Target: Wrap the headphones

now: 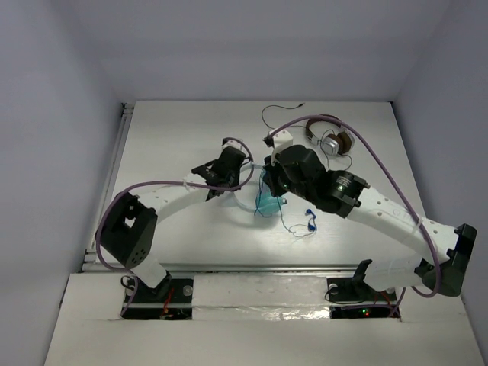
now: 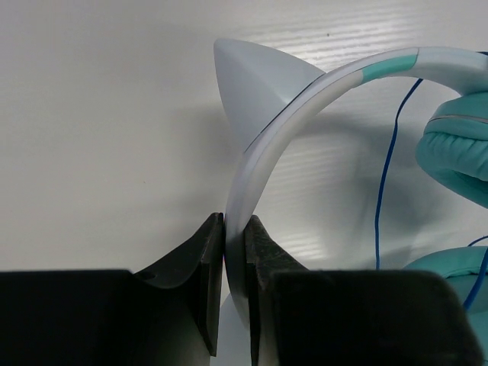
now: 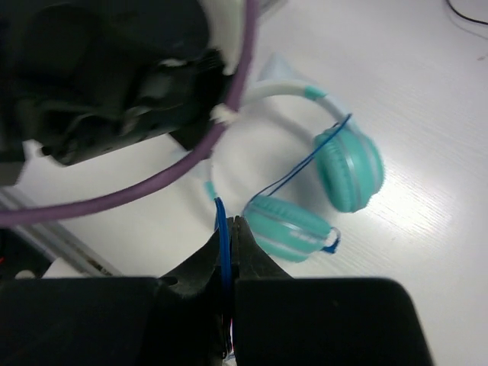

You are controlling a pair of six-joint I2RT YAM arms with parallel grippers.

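The teal headphones (image 1: 269, 200) lie at the table's middle, between the two arms. My left gripper (image 1: 219, 181) is shut on their pale headband (image 2: 263, 152), which is pinched between the fingers at the gripper's tip (image 2: 234, 225). A teal earcup (image 2: 457, 149) shows at the right of the left wrist view. My right gripper (image 1: 273, 181) hovers over the earcups (image 3: 349, 168) and is shut (image 3: 231, 225) on the thin blue cable (image 3: 222, 229). The cable runs up across the earcups. Its loose end trails to the right on the table (image 1: 305, 226).
Brown-and-silver headphones (image 1: 334, 142) with a black cable (image 1: 278, 110) lie at the back right. The left arm and its purple hose (image 3: 152, 183) fill the upper left of the right wrist view. Grey walls close the table on three sides.
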